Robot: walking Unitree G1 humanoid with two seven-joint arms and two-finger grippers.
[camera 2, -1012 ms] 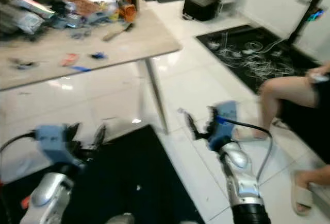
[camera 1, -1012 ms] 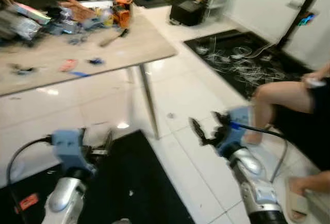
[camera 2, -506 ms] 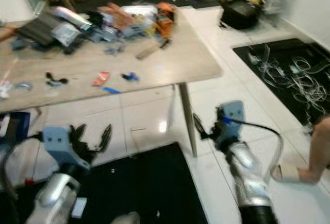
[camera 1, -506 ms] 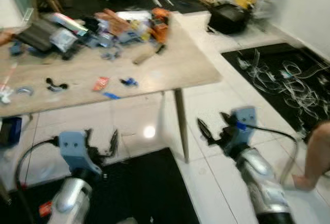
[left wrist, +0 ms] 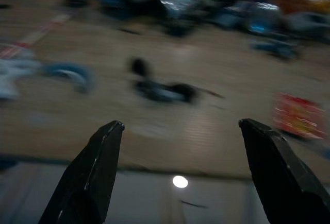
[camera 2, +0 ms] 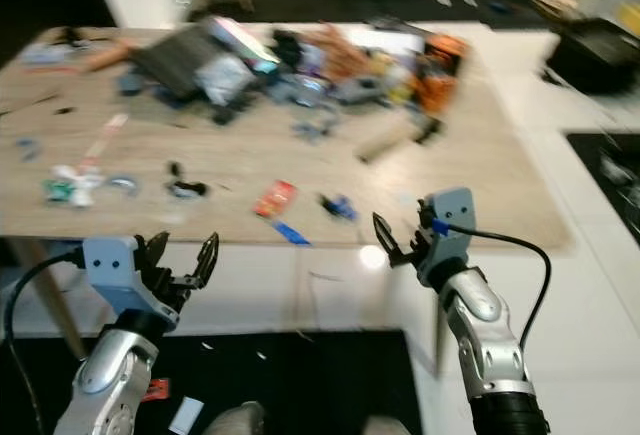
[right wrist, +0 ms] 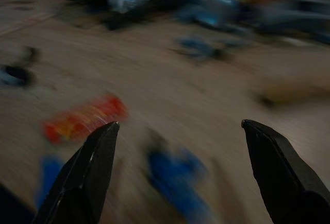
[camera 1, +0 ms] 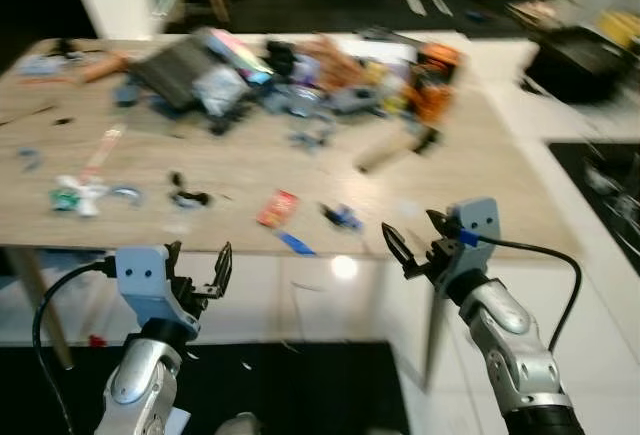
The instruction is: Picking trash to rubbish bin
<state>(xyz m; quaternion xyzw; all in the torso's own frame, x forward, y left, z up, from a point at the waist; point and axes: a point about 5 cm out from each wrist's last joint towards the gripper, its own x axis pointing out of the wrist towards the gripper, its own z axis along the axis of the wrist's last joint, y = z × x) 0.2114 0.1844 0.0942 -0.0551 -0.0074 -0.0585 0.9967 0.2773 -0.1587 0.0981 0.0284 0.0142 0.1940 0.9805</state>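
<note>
Mostly blurred: table [camera 1: 480, 170] clutter; both end effectors spread.

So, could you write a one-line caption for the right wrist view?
Open right gripper facing a wooden table with a red wrapper and blue scraps.

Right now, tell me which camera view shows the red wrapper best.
The right eye view shows the red wrapper best, whole on the table among its neighbours. The left eye view shows it likewise, slightly blurrier. The left wrist view catches it at the frame edge; the right wrist view smears it with blur.
</note>
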